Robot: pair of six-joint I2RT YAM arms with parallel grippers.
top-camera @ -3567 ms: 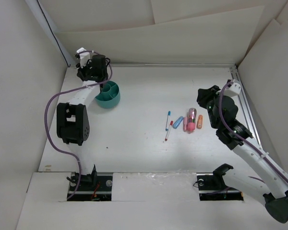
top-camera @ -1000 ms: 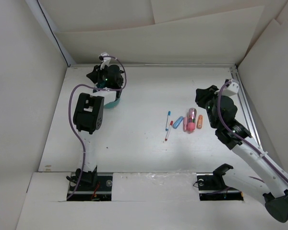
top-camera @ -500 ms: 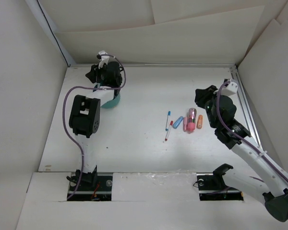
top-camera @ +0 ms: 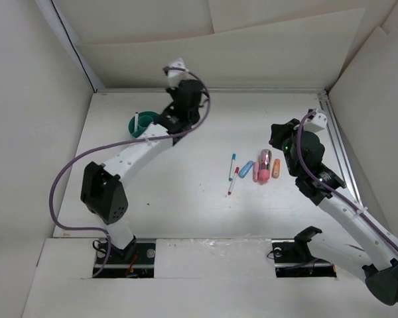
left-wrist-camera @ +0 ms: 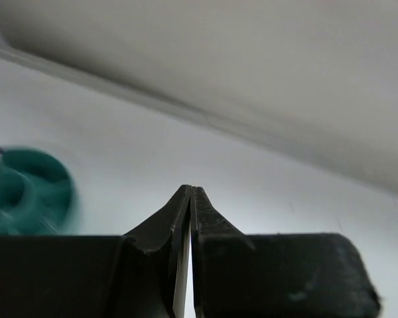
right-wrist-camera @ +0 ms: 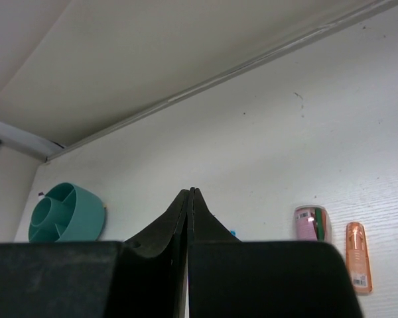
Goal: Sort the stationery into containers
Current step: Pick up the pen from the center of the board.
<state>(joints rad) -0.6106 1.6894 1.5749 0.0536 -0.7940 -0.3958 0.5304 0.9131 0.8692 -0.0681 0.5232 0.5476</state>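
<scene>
Both hands were shut, empty: left hand (left-wrist-camera: pixel 189 193) up nr the back wall, right hand (right-wrist-camera: pixel 189 193) above the worktop (top-camera: pixel 186 205). One pen (top-camera: pixel 137 121) stood in the teal organiser cup (right-wrist-camera: pixel 73 232). Left to sort, well apart from it: blue-cap pen (top-camera: pixel 232 165), red-cap pen (top-camera: pixel 233 180), blue marker (top-camera: pixel 246 168), pink (top-camera: pixel 259 175), magenta (top-camera: pixel 266 158) & orange (top-camera: pixel 276 169) pieces. Looked like no obstacles btwn.

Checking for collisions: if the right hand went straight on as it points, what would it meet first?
Probably bare table, short of the back wall; the teal cup sits well left of that line. Depth unclear.
</scene>
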